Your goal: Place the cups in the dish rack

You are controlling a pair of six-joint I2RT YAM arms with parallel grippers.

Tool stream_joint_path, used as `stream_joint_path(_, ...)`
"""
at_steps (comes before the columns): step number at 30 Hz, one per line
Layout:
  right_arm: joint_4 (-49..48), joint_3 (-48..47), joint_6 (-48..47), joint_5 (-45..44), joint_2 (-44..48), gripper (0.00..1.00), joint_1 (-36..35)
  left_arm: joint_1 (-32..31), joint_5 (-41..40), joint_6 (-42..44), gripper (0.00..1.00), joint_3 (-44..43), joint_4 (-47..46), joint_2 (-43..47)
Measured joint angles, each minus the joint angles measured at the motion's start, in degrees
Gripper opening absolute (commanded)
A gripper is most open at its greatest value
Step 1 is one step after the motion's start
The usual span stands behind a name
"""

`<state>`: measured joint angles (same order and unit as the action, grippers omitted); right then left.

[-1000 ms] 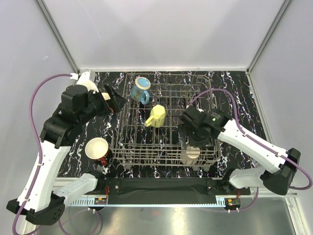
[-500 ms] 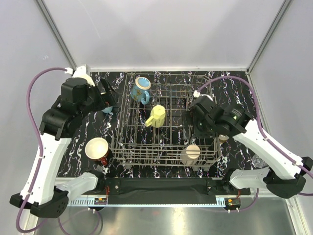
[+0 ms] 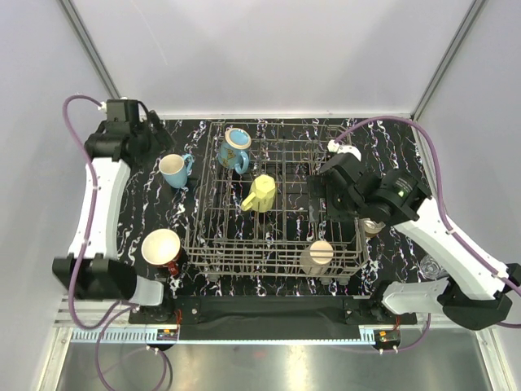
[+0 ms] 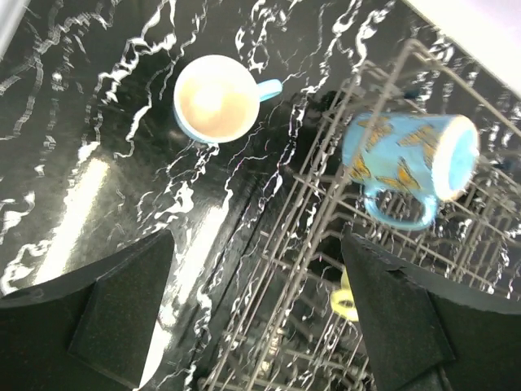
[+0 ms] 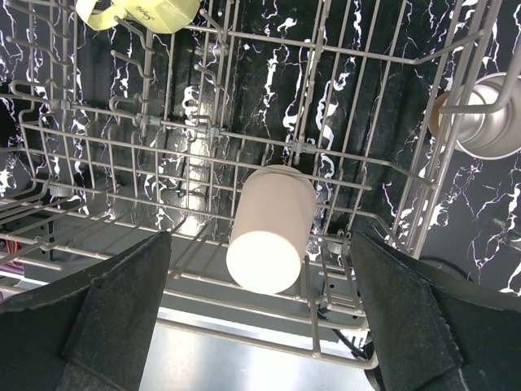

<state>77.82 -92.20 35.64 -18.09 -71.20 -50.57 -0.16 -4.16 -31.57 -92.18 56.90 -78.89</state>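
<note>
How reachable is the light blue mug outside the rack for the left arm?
Likely yes: the light blue mug stands upright on open tabletop, left gripper open nearby, nothing between them.

The black marbled table (image 3: 138, 212) carries the dish rack (image 3: 273, 262) centrally, with a light blue mug (image 3: 174, 170) at ten o'clock, a red mug (image 3: 161, 248) at eight and a steel tumbler (image 5: 488, 122) at three.

Lab cell: white panels (image 3: 269, 49), aluminium struts (image 3: 94, 55)

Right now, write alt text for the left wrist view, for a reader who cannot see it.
A light blue mug stands upright on the black marbled table, left of a grey wire dish rack where a blue butterfly-patterned mug lies on its side. The two dark fingers of the left tool frame the bottom, wide apart and empty.
</note>
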Motion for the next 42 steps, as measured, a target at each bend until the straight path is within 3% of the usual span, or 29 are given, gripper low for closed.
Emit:
stream_joint_path(7,0.02,1.36,0.13,0.00,3.91,0.98,0.04,1.40,1.27,-2.23,0.83,-4.90,-1.62,-16.22)
stream_joint_path(13,0.09,1.84,0.79,0.17,6.67,0.98,0.04,1.70,-4.50,-6.56,0.77,-11.91,0.74,-25.16)
stream_joint_path(19,0.07,2.36,1.66,0.96,6.67,0.98,0.07,1.79,-6.69,-9.16,0.77,-17.62,0.79,-29.70)
stream_joint_path(22,0.07,2.47,2.21,1.33,6.64,0.98,0.07,2.05,-6.51,-11.17,0.71,-17.70,0.66,-32.15)
stream_joint_path(37,0.04,2.80,4.46,4.59,6.62,0.96,0.11,3.19,-3.93,-18.14,0.71,-15.93,-0.20,-43.17)
stream_joint_path(41,0.00,3.21,4.83,5.22,6.73,0.96,0.11,3.41,-3.52,-18.49,0.55,-16.52,-0.13,-46.49)
stream_joint_path(42,0.02,3.43,4.92,5.29,6.78,0.96,0.11,3.50,-3.39,-18.53,0.43,-16.46,-0.04,-46.88)
